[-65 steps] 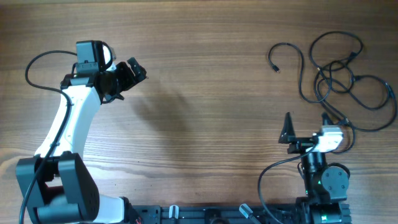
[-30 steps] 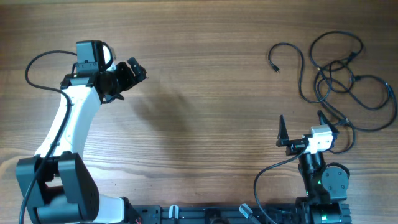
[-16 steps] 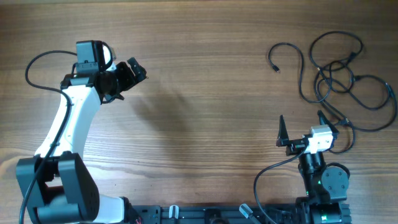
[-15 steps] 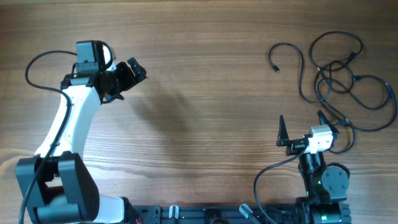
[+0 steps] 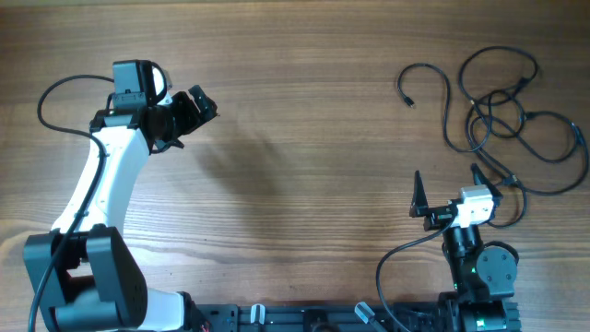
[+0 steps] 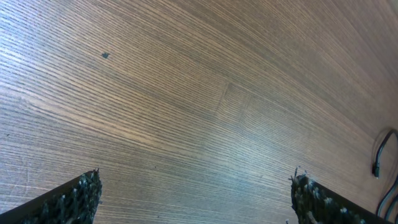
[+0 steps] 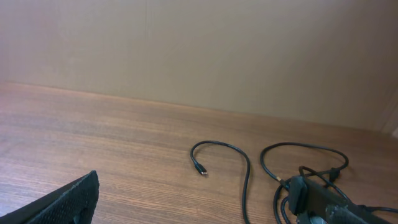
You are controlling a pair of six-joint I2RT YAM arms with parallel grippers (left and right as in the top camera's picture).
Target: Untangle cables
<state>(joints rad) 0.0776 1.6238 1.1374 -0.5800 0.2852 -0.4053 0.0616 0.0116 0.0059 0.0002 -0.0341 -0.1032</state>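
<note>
- Black thin cables (image 5: 489, 109) in loose overlapping loops at far right of wooden table (image 5: 304, 92); one plug end trailing left of the bunch.
- Left gripper (image 5: 205, 104) spread wide, empty, well apart from cables, over bare wood.
- Right gripper (image 5: 449, 184) spread wide, empty, near the closest loop, touching nothing.
- Step judged: approach, no cord picked yet.
- Next probably: lower right gripper onto one outer loop, pinch, draw clear of crossings.
- No brand, label or readable writing.
</note>
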